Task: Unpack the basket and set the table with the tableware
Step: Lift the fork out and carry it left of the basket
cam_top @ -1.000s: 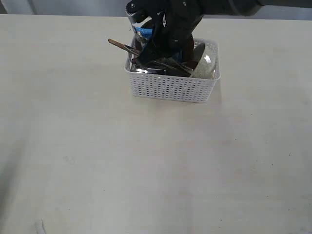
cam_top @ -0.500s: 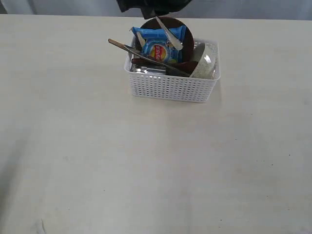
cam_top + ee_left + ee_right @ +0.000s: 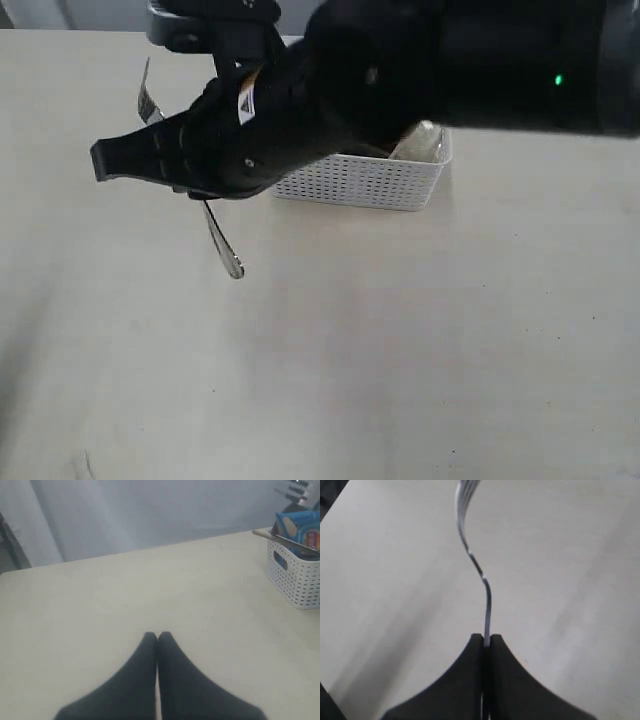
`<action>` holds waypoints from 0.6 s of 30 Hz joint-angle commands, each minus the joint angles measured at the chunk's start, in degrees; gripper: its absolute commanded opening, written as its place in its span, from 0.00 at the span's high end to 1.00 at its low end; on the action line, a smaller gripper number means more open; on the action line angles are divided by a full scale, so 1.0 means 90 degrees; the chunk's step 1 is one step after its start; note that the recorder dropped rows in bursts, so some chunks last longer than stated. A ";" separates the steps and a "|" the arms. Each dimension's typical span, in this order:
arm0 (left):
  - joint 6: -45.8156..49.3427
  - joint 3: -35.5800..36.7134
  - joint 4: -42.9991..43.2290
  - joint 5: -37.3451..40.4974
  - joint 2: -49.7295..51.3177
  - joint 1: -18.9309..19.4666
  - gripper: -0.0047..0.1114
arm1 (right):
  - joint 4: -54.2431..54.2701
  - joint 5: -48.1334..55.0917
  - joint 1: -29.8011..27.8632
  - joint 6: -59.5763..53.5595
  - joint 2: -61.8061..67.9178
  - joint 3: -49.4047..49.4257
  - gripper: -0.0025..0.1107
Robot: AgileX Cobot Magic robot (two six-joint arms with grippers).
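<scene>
Now out of basket (image 3: 360, 181), left of it: fork (image 3: 469, 555) pinched in right gripper (image 3: 486, 640); left gripper (image 3: 157, 637) closed, empty. Risks pivoting loose, thin grip.

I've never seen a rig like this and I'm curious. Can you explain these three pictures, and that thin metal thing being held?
It is a robot with two arms, each ending in a two-fingered gripper. The wide picture comes from a camera off the arms; the black bulk there is the right arm. The other two come from wrist cameras looking along the fingers. On the pale table stands a white basket with a blue chip bag inside. The right gripper is shut on the handle of a steel fork. The left gripper is shut and empty.
</scene>
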 commanded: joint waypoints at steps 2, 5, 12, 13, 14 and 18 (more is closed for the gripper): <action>-0.0051 0.0019 0.0026 0.0010 -0.0040 -0.0014 0.96 | 0.0007 -0.1035 0.0032 0.0504 0.0096 0.0722 0.98; -0.0051 0.0019 0.0026 0.0010 -0.0040 -0.0014 0.96 | -0.0013 -0.0941 0.0027 0.0493 0.0344 0.0864 0.98; -0.0051 0.0019 0.0026 0.0010 -0.0040 -0.0014 0.96 | 0.0535 -0.0998 0.0027 0.0575 0.1038 0.0883 0.98; -0.0051 0.0019 0.0026 0.0010 -0.0040 -0.0014 0.96 | 0.0535 -0.0998 0.0027 0.0605 0.1142 0.0883 0.98; -0.0051 0.0019 0.0026 0.0010 -0.0040 -0.0014 0.96 | 0.0535 -0.0998 0.0027 0.0615 0.1241 0.0883 0.98; -0.0051 0.0019 0.0026 0.0010 -0.0040 -0.0014 0.96 | 0.0465 -0.0949 -0.0016 0.0603 0.1540 0.0883 0.98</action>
